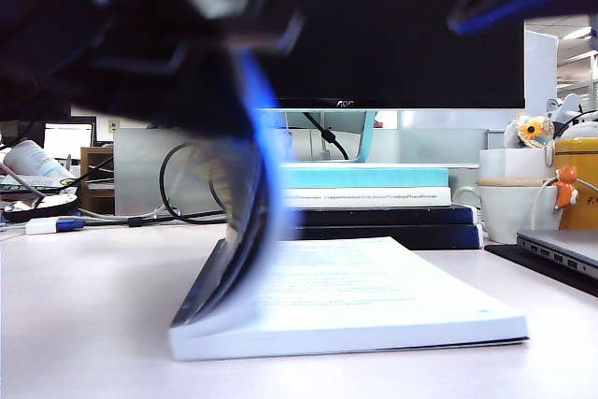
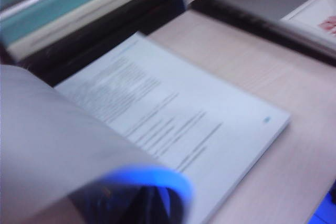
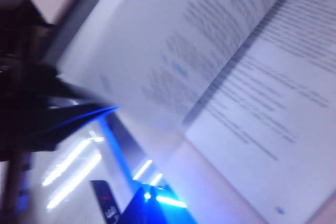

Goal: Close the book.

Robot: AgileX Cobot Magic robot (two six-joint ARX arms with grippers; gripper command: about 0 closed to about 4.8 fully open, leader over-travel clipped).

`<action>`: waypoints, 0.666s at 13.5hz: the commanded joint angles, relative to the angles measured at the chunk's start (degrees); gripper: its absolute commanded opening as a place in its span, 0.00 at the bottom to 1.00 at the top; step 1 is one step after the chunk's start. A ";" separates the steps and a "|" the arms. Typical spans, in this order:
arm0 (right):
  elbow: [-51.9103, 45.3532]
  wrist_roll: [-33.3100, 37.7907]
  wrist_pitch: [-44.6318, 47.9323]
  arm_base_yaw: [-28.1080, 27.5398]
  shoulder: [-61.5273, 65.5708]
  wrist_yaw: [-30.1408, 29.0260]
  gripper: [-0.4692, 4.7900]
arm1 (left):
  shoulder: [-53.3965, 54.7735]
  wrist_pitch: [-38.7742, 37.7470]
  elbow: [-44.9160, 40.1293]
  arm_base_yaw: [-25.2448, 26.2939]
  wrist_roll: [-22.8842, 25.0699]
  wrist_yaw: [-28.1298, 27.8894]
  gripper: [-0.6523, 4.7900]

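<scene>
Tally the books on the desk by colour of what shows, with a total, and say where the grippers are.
White open book, its left half lifted: 1
Teal-and-white book: 1
Cream book: 1
Dark books: 2
Total: 5
Left gripper and right gripper: dark blurs above the book, neither clearly visible.

One open book (image 1: 374,296), four stacked books (image 1: 374,203), one monitor (image 1: 392,35), one mug (image 1: 509,203), one laptop (image 1: 561,254)

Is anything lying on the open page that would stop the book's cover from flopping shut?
Nothing visible does. The book has its left half lifted and curling over, and the open printed page is bare. The stacked books sit behind it, clear of the cover. Neither robot hand shows clearly; both wrist views are blurred.
</scene>
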 commanded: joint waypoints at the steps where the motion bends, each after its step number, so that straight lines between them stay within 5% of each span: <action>1: 0.20 -0.15 -1.16 0.00 -0.17 9.77 0.08 | -1.60 2.49 0.46 0.42 2.99 -1.66 0.11; 3: 0.20 -0.17 -1.29 -0.04 -0.20 12.66 0.08 | -5.92 2.49 0.46 0.44 2.34 -9.07 0.11; 5: 0.20 -0.17 -1.01 -0.02 -0.20 12.96 0.08 | -12.39 0.98 0.44 1.84 4.35 -8.39 0.11; 6: 0.20 -0.17 -0.59 -0.04 -0.20 13.03 0.08 | -16.72 -1.22 0.44 3.41 5.68 -4.94 0.11; 9: 0.31 -0.11 2.03 -0.13 -1.27 14.73 0.08 | -38.29 -13.66 0.44 18.21 10.73 18.60 0.11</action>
